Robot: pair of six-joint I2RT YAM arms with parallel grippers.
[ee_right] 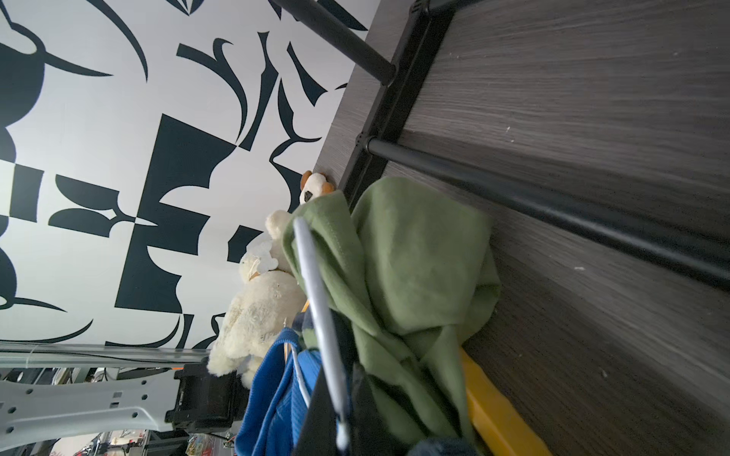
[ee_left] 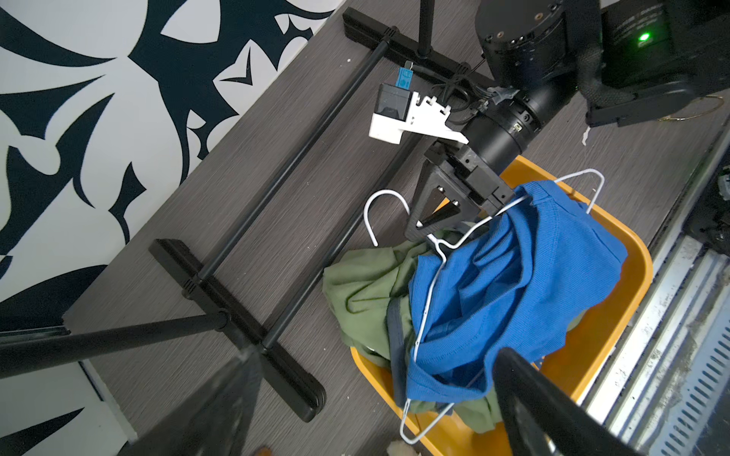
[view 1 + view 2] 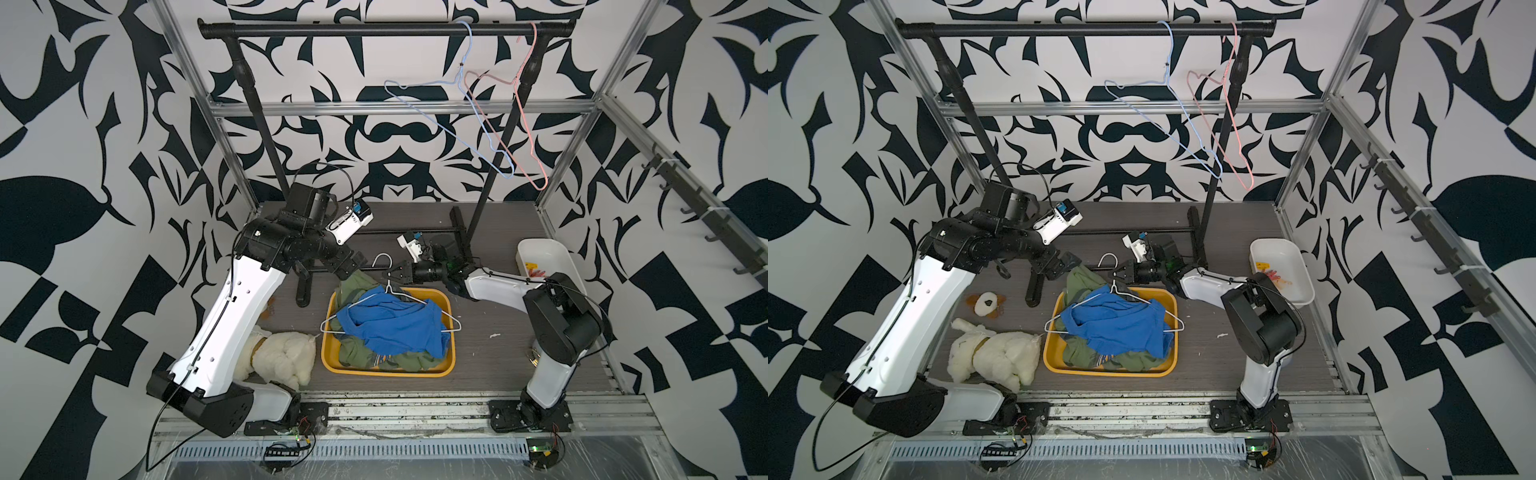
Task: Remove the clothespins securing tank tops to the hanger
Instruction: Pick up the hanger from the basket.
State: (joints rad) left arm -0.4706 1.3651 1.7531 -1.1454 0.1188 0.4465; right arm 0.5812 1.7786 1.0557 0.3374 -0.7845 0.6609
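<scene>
Now right gripper pinches one white hanger; left gripper gapes empty.

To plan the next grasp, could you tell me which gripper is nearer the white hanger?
Right. The right gripper is shut on the white hanger at its neck; the left gripper stands open, apart from it, by the olive tank top.

Plain bright blue tank top; olive green tank tops, grey-blue trim; white hanger; yellow tub; grey wood-grain surface; black-on-white patterned walls.
</scene>
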